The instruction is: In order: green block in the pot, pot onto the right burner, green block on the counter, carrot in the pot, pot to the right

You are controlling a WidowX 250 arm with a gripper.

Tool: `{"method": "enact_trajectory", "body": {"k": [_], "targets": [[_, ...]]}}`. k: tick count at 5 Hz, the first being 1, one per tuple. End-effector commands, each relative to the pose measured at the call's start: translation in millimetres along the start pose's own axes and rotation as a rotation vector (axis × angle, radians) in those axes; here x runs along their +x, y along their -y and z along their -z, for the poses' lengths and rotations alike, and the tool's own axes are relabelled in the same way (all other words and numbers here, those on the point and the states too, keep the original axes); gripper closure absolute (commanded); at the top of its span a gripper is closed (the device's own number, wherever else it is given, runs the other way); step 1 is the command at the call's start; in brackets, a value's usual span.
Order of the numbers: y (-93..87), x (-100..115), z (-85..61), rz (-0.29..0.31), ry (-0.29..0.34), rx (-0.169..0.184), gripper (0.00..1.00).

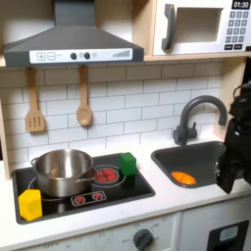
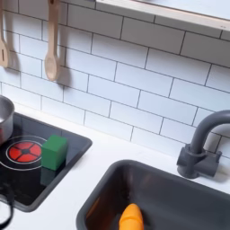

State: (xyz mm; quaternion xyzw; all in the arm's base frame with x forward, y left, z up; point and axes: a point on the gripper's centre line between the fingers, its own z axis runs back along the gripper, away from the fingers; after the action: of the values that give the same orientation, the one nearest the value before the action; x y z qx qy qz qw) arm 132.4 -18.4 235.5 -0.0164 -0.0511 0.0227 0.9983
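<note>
Around the stovetop [image 1: 83,191] runs the counter [image 1: 186,201]; right of it the sink [image 1: 201,162] holds the carrot [image 1: 182,177]. Pot [image 1: 64,172] sits on its left burner, block [image 1: 127,164] at its right edge. Gripper [image 1: 235,157] hangs over the sink's right side, jaws unreadable.

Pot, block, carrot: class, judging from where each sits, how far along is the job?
Nothing looks done. The green block stands on the stovetop's edge, beside the red burner, not in the pot, which sits on the burner at the first exterior view's left. The carrot lies in the sink. Nothing is in hand: the arm stands at the first exterior view's right edge. Every step remains.
</note>
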Motion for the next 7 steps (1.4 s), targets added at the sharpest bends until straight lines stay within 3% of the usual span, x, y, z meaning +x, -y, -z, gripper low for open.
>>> {"method": "enact_trajectory", "body": {"k": [1, 4, 7], "targets": [[-23.2, 19.7, 6.5, -0.043, 0.01, 0.021, 0.0], [-55.6, 62.7, 11.5, -0.028, 0.019, 0.033, 0.0], [-60.8, 104.8, 18.1, -0.007, 0.048, 0.029, 0.0]]}}
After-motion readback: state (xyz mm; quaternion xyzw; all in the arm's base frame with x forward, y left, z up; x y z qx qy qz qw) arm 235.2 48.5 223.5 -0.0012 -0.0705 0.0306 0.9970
